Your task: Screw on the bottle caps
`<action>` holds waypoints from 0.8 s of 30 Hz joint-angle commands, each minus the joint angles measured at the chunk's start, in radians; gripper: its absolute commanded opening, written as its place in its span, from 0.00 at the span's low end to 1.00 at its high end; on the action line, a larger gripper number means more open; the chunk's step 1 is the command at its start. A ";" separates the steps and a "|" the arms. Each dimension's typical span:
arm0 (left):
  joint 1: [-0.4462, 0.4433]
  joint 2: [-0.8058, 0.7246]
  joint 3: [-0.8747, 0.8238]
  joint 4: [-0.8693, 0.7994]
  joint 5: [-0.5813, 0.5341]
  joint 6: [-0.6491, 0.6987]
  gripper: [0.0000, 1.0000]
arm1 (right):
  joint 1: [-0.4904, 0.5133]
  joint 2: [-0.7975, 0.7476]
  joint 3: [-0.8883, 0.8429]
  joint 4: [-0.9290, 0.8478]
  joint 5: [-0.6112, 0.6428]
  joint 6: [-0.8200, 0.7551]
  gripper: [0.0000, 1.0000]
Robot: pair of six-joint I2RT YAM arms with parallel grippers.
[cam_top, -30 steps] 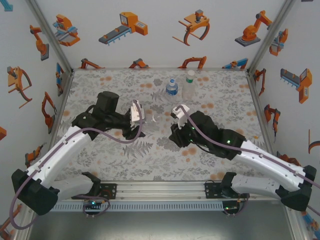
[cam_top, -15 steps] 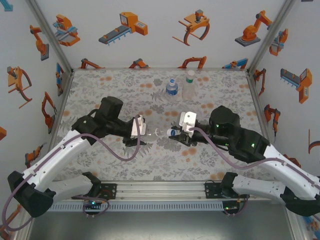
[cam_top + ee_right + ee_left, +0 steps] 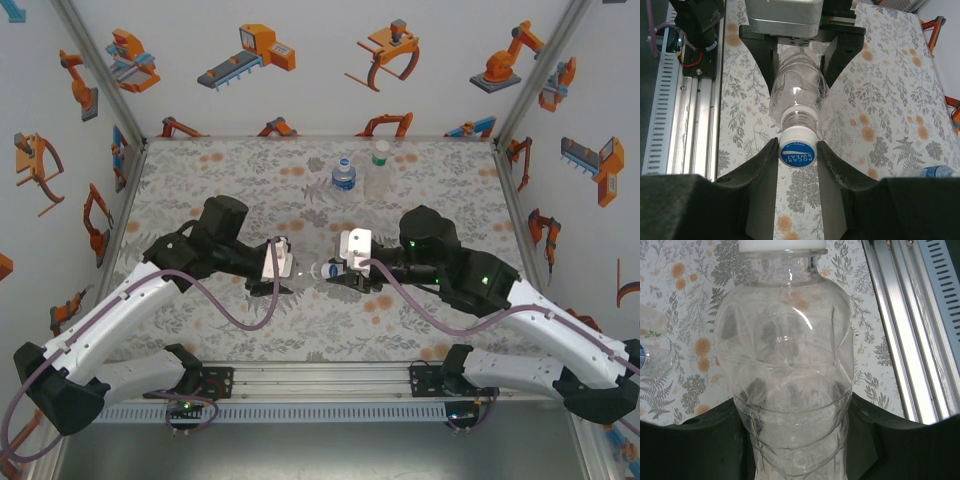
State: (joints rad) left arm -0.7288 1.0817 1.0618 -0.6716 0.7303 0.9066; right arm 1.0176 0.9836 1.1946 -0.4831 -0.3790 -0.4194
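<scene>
Top view: left pincer [image 3: 285, 268] clamped on clear unlabelled bottle [image 3: 305, 268], held sideways with mouth toward right pincer [image 3: 335, 271], so cap meets thread head-on. Blue-labelled bottle [image 3: 343, 176] and green-topped bottle [image 3: 378, 170] stand well beyond both pincers.

Left wrist view: bottle body wedged between dark fingers [image 3: 700, 440], white cap rim at far end.

Right wrist view: right pincer closed on blue-topped cap [image 3: 798, 150], seated on bottle neck directly ahead; probably mid-twist.
</scene>
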 commanded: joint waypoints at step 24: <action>-0.010 -0.008 0.025 -0.036 0.101 0.015 0.00 | 0.012 0.040 0.024 -0.015 -0.060 -0.205 0.00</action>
State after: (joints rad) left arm -0.7322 1.0821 1.0618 -0.6842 0.7383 0.9058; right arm 1.0245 1.0172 1.2114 -0.4866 -0.4171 -0.5343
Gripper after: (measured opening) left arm 0.531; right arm 0.343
